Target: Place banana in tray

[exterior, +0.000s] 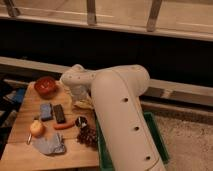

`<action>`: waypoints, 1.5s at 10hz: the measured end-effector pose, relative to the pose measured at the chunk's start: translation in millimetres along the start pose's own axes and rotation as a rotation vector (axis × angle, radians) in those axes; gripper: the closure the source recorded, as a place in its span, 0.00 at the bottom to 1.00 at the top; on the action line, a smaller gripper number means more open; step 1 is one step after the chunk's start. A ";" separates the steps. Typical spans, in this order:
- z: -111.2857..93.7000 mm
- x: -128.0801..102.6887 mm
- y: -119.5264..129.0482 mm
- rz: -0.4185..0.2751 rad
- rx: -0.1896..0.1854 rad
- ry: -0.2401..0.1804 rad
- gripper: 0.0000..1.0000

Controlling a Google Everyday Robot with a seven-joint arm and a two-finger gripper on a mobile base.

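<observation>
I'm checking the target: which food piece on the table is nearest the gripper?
The pale yellow banana, right at the gripper. The round orange fruit, carrot stick and dark grapes lie farther off, nearer the camera.

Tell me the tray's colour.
Green tray, camera view. Gripper is left of it, over the table.

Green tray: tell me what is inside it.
The tray shows only its right wall and a bare green strip; the robot arm covers the rest. The end effector hangs over the table by the banana, outside it.
</observation>
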 end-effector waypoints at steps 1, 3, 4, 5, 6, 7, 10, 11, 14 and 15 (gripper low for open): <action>4.8 -1.2 0.5 0.002 -0.006 0.004 0.20; 12.1 -1.7 1.2 0.000 -0.014 0.012 0.25; 14.5 -0.3 1.0 0.000 -0.024 0.016 0.35; 14.9 0.2 1.1 0.002 -0.032 0.016 0.43; 14.3 1.5 1.5 0.001 -0.037 0.016 0.54; 11.6 4.0 2.1 0.001 -0.041 0.016 0.66; -1.1 8.6 -0.7 0.016 -0.049 -0.003 0.94; -12.2 10.9 -0.5 0.020 -0.051 -0.020 0.99; -45.0 22.1 -16.1 0.055 -0.043 -0.058 1.00; -51.0 28.9 -25.5 0.068 -0.029 -0.055 1.00</action>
